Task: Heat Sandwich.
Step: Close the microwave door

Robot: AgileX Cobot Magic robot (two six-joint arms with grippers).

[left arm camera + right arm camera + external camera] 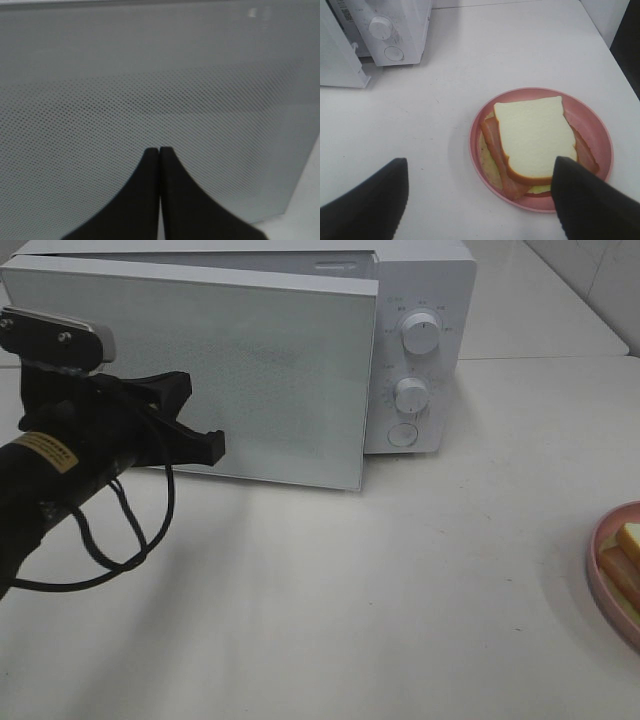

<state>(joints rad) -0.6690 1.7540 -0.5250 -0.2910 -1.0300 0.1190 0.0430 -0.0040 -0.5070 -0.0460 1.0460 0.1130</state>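
Sandwich (535, 137) heating is set on a white counter (330, 610), whose widest bare stretch is seen across the front and middle, between the microwave and the plate. The microwave (420, 350) is placed at the back edge of the counter, left of centre, and its door (200, 370) is swung partly out, so that the door's free lower corner is brought forward over the counter, below the control panel. Two round knobs (420, 335) and a round button (402, 434) are seen on that panel.

The left gripper (205, 435) is held in front of the door's outer face, near the left edge of the counter; in the left wrist view its two black fingers (145, 200) are pressed together, with nothing between them, and only the dotted door pane is seen beyond the tips. A black cable is looped under this arm above the counter.

The pink plate (597, 130) is set at the right edge of the counter, well apart from the microwave, with clear surface all around it. The sandwich is laid on the plate, its pale top slice uppermost and its orange-brown filling shown along the sides. The right gripper (480, 200) is held above the near side of the plate with its jaws spread wide, one finger (585, 200) overlapping the plate's rim in the wrist view, the other well off to the side over bare counter.
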